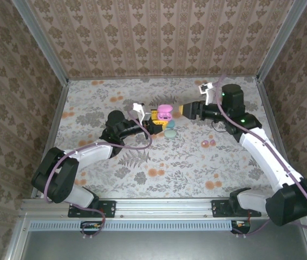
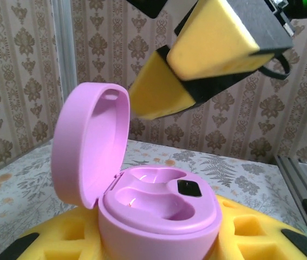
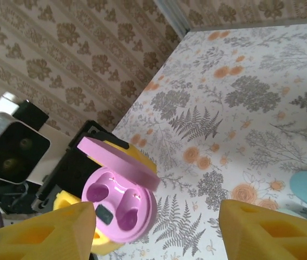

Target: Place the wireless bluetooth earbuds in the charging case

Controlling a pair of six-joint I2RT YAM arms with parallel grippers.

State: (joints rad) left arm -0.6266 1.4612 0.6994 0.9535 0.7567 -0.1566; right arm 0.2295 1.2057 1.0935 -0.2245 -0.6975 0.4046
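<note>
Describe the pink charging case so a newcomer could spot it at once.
On the floral table, look to the far middle, where the two arms meet. The pink case sits there in the yellow fingers of the left gripper; unlike the pale cyan case lying on the table beside it, its lid stands open.

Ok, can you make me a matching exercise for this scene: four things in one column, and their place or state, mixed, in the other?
1. pink charging case
2. cyan case
3. pink earbuds
4. right tool

A. loose on the table, near the right arm
B. open, holding nothing
C. lid up, gripped by the left tool
D. on the table, beside the left tool

Pairs: 1-C, 2-D, 3-A, 4-B
</note>
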